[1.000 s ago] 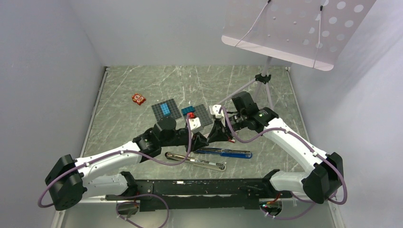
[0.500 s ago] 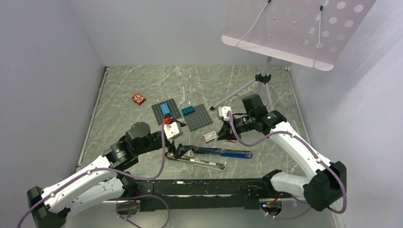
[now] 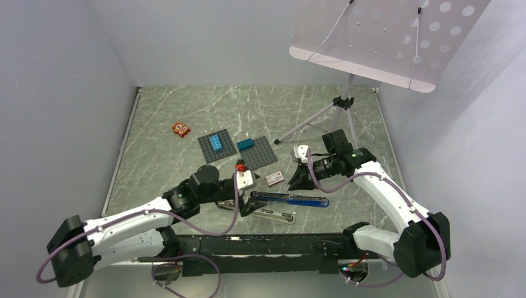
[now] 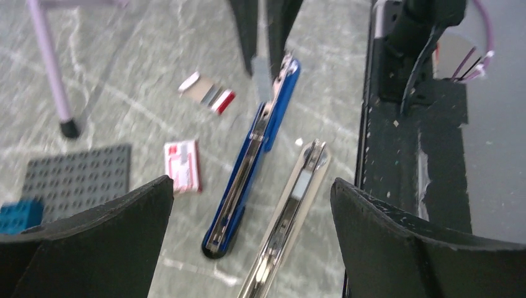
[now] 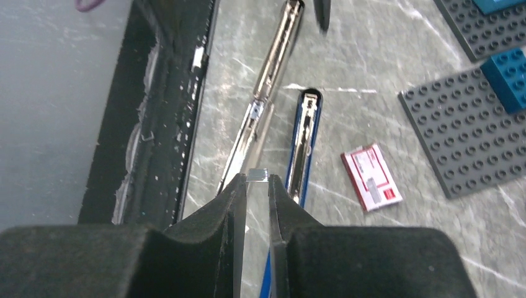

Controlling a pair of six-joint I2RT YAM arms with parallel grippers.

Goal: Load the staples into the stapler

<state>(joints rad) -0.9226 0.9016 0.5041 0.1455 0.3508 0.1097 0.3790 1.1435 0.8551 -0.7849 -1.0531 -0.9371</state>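
**Staplers** [image 3: 291,199]: two lie on the table near the arm bases, each opened out long and narrow. One has a glossy blue body. The other has a cream-white body and a chrome rail [image 3: 267,214] with an open channel, just beside the blue one toward the near edge.

**Staples:** the staple box [image 3: 273,179] is flat white card with red print. It lies just beyond the blue body and does not touch it. Only the left wrist view shows the staple tray [image 4: 208,95], a greyish-silver strip with a red end, flat on the table close to the right gripper. It cannot be made out in the top view.

**Right gripper** [image 5: 257,181]: the matte black fingers are drawn close together. They pinch a small silvery staple strip [image 5: 257,174] at their tips, above the staplers.

**Left gripper** [image 4: 251,185]: the fingers [image 4: 93,230] are spread wide and hold nothing. They sit over one end of the staplers.

**Surface and room:**
- The table [image 3: 167,174] is smooth grey-green with a stone pattern and white veins.
- Pale grey walls stand on three sides.
- At mid-table lie two studded dark grey baseplates [image 3: 260,155] carrying blue bricks [image 3: 216,140].
- An orange-red tile [image 3: 181,129] lies further left.
- A perforated panel [image 3: 384,37] on a tripod stand [image 3: 343,102] occupies the far right.
- A scuffed black mounting bar [image 3: 267,245] runs along the near edge.
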